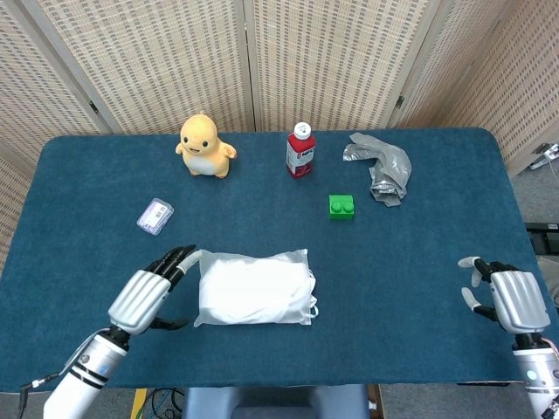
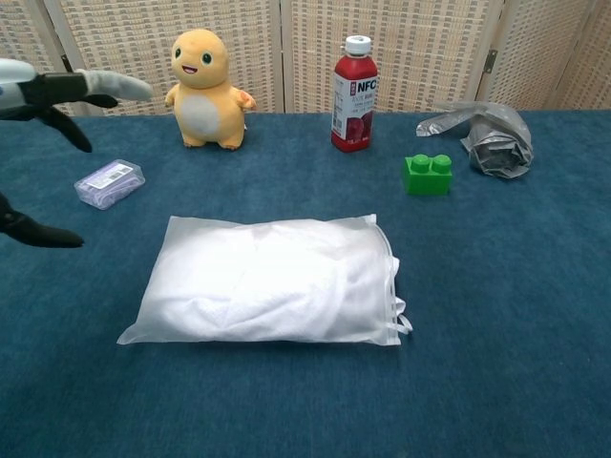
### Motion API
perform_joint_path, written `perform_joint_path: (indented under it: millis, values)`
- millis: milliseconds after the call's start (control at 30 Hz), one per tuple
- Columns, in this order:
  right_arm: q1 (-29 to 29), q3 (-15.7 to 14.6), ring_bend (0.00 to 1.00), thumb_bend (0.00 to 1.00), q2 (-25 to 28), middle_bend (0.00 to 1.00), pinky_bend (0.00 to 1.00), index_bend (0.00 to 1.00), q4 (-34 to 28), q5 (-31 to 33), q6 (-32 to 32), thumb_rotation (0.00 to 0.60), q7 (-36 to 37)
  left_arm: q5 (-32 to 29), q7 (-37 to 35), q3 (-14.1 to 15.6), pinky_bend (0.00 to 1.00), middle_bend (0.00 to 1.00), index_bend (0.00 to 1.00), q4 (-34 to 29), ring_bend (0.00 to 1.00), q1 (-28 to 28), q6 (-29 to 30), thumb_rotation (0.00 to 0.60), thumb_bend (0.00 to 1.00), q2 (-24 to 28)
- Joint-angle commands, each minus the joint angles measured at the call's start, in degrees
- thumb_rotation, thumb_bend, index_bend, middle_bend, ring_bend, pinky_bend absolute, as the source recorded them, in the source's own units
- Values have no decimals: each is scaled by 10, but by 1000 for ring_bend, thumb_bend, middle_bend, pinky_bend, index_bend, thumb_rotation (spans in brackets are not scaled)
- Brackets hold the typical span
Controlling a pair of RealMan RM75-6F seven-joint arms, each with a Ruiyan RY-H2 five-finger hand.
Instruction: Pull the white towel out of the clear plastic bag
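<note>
left hand (image 1: 150,292) spread, beside clear plastic bag (image 1: 255,287) | right hand (image 1: 511,298) at table edge

Along the far side of the blue table (image 1: 419,262) stand a yellow plush toy (image 1: 204,146), a red juice bottle (image 1: 300,151), a green brick (image 1: 341,207), crumpled grey plastic (image 1: 382,166), and, nearer left, a small clear box (image 1: 155,216).

Left hand (image 1: 150,292) over the table's near-left area, empty, fingers (image 2: 105,84) extended and spread, thumb apart below. Right hand (image 1: 509,297) raised at the near-right edge, empty, fingers loosely curled, apart.
</note>
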Motion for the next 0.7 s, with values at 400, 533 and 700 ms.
perform_joint_path:
  millis: [400,533,700]
  values:
    - [-7,-4,492,286,1,590,566,391,22,1,5,600,28,-184,148,-28,48,0,0,10,0,-138,-68,600,0,-109]
    - [-6,-5,492,286,2,590,566,391,21,1,2,600,25,-228,170,-24,14,0,0,23,0,-162,-66,600,0,-129]
    - [-5,-6,492,286,4,590,566,391,14,0,-1,600,18,-278,190,-18,0,0,0,43,0,-190,-62,600,0,-153]
